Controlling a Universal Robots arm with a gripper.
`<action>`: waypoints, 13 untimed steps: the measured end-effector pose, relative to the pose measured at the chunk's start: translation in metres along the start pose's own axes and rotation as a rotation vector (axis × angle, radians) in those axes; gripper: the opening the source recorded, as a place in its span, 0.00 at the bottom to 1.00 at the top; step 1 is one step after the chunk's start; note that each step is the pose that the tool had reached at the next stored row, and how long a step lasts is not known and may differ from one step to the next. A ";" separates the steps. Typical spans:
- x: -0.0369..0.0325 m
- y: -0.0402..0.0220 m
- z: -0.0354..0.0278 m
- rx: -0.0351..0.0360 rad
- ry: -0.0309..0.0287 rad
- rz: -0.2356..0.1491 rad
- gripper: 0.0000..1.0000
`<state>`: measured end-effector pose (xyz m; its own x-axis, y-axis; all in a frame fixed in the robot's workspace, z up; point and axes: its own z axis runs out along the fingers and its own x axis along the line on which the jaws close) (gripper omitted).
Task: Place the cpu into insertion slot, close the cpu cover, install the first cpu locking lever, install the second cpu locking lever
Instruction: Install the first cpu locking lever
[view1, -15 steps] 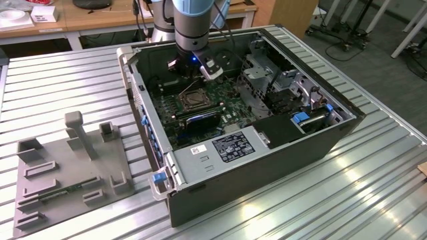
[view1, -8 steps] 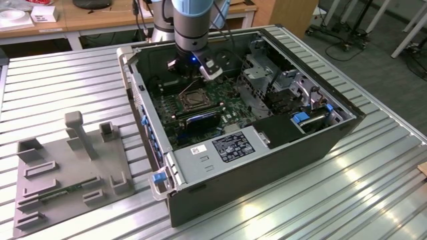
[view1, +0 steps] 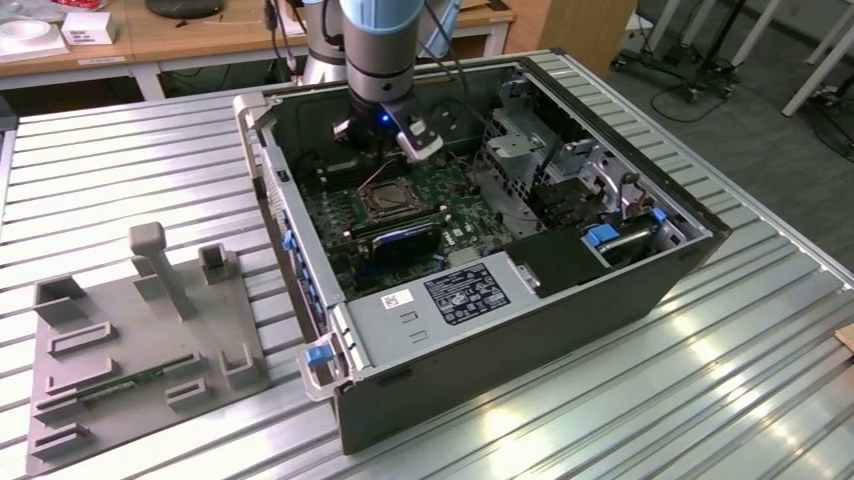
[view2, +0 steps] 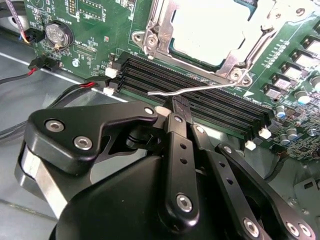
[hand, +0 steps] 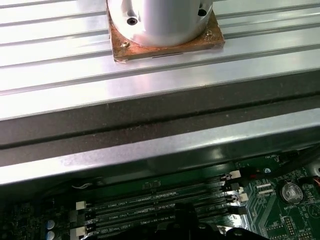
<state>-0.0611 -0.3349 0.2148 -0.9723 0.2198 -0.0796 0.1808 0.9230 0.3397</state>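
The slatted table (view1: 747, 330) carries the open case (view1: 534, 330), seen whole in the exterior view. There the gripper (view1: 380, 150) hangs over the board (view1: 461, 205), near the slot (view1: 388, 198). The first wrist view adds the arm's base (hand: 160, 20) and the memory slots (hand: 160, 205). In the second wrist view (the closest look) the fingers (view2: 177, 130) are pressed together, tips just beside a thin lever (view2: 210, 87). The cover (view2: 156, 25) lies down over the cpu (view2: 210, 30), which sits in the slot.

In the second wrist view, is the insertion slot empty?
No, the pale cpu lies inside it, with the silvery cpu cover framing its edges.
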 end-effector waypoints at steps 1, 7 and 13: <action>-0.0001 0.0003 -0.0006 -0.0002 -0.0002 0.000 0.11; -0.0007 0.0028 -0.0076 -0.0002 -0.0003 0.001 0.11; -0.0002 0.0036 -0.0074 -0.0063 -0.0029 0.001 0.11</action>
<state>-0.0614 -0.3340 0.2229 -0.9716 0.2220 -0.0819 0.1812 0.9207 0.3457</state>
